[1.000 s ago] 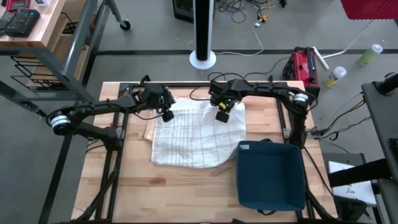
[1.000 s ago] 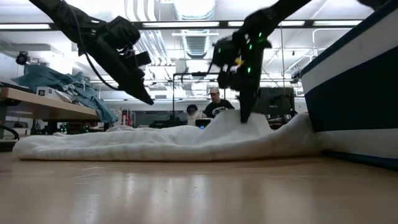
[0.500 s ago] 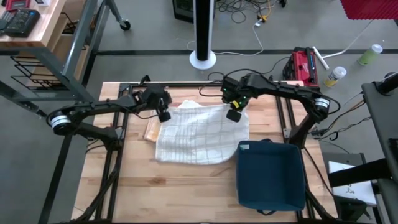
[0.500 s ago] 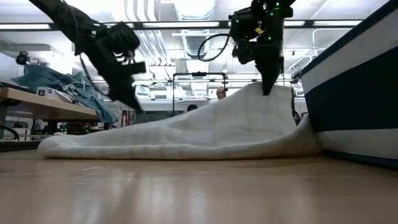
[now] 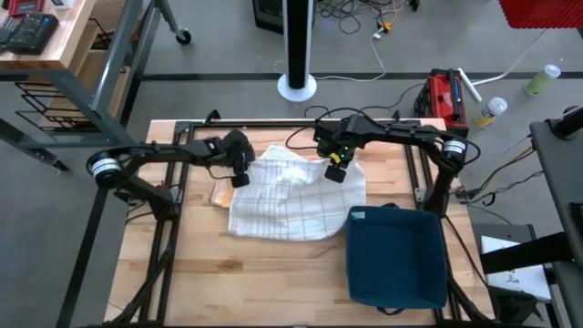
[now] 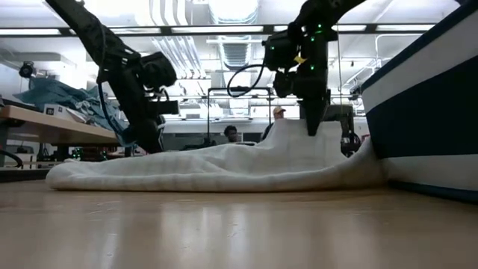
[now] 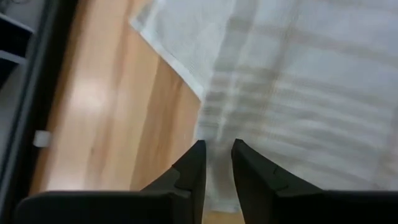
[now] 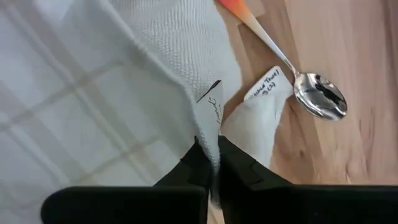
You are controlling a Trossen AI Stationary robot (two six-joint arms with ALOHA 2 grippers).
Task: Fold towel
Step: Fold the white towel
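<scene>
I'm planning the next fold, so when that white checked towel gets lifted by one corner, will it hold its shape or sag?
Probably sag: where the right hand pinches the towel, the cloth peaks and slopes down to the table. It looks light, since a small pinch raises it. Its rumpled edges suggest it may bunch rather than slide flat.

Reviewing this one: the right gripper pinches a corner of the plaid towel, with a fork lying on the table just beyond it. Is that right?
Not quite. The right gripper does pinch a corner of the plaid towel, but the utensil lying on the table just beyond it is a spoon, not a fork. The right wrist view shows its rounded shiny bowl and orange-tipped handle.
</scene>
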